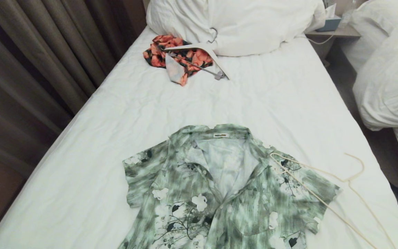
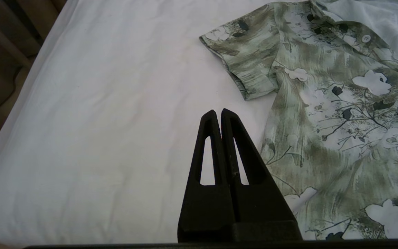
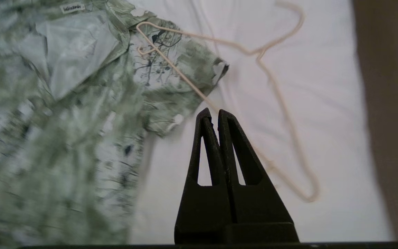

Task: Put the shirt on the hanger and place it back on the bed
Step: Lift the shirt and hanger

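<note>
White sheet lies bare left of the shirt; hanger overlaps its sleeve; both grippers' fingers together.

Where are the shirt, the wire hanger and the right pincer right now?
shirt (image 1: 219, 193): head view, chest panel beside the placket.
wire hanger (image 1: 337, 178): head view, neck below the hook.
right pincer (image 3: 214, 111): right wrist view, shut tips.
</note>
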Tool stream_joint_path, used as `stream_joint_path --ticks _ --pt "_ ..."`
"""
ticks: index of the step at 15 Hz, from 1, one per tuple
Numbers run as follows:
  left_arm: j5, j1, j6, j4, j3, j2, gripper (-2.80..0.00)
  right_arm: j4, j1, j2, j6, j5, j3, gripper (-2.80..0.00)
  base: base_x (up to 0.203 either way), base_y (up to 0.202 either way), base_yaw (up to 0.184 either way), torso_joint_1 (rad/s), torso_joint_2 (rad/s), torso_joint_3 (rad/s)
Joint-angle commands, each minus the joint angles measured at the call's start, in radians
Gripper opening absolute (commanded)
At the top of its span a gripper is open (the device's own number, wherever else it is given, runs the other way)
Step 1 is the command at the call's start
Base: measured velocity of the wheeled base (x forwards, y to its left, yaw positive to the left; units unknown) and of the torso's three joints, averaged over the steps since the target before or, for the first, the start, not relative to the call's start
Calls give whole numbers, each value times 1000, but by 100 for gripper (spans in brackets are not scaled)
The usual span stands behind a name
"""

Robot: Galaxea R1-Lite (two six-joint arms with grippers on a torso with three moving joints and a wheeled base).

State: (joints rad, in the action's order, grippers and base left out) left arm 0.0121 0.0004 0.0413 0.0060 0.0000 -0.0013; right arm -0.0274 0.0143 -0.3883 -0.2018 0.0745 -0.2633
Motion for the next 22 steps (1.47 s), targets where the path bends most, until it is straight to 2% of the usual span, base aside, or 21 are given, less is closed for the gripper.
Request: stream_joint_path --ticks 1,4,6,7,9,10,12,13,15,18,20,22 --pt "0 0 0 0 0 1 -280 8 0 -255 -99 3 -48 -280 0 0 0 0 0 0" --pt "0 0 0 0 0 1 -280 125 -59 -594 -245 36 -92 -280 0 0 0 0 0 0" --pt "0 1 0 0 0 1 -280 242 -213 -793 -293 156 -116 -280 0 0 0 0 0 0" --pt "0 0 0 0 0 1 -280 281 -317 -877 -294 243 -131 -280 0 0 0 0 0 0" --pt "0 1 0 0 0 1 -280 336 -460 -1010 -262 400 -155 -280 0 0 0 0 0 0" --pt "0 1 0 0 0 1 -280 348 -514 -1055 -229 466 -164 -280 0 0 0 0 0 0" --pt "0 1 0 0 0 1 -280 358 -632 -1131 -150 655 -175 -280 0 0 0 0 0 0" --pt "0 1 0 0 0 1 -280 357 -661 -1160 -121 717 -177 -280 0 0 0 0 0 0" --pt "0 1 0 0 0 1 -280 355 -677 -1211 -90 742 -179 -280 0 0 0 0 0 0" --pt "0 0 0 0 0 1 -280 331 -677 -1271 -87 744 -219 -280 0 0 0 0 0 0" --pt "0 1 0 0 0 1 -280 224 -673 -1285 -83 747 -293 -280 0 0 0 0 0 0" --pt "0 1 0 0 0 1 -280 127 -671 -1301 -37 755 -342 -280 0 0 0 0 0 0"
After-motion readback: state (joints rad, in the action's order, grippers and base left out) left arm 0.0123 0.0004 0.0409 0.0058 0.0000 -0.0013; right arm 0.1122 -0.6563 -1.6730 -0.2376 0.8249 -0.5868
